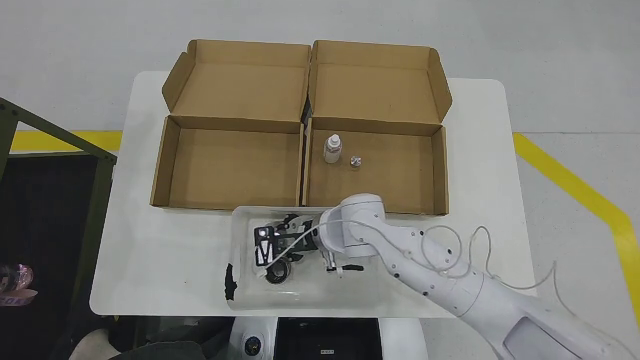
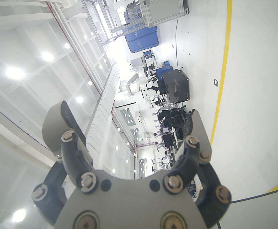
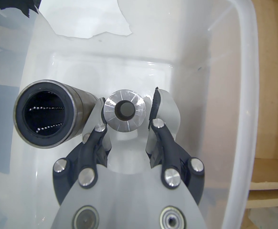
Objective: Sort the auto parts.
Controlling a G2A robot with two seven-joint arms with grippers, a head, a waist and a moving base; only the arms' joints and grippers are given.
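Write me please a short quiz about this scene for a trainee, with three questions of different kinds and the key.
1. True or false: the left gripper is open and holds nothing.
2. Which thing sits between the fingers of the right gripper?
A) the silver slotted part
B) the dark-lined cylinder
C) a cardboard flap
3. How many parts lie in the right cardboard box?

Key:
1. True.
2. A.
3. Two: a white part and a small metal part.
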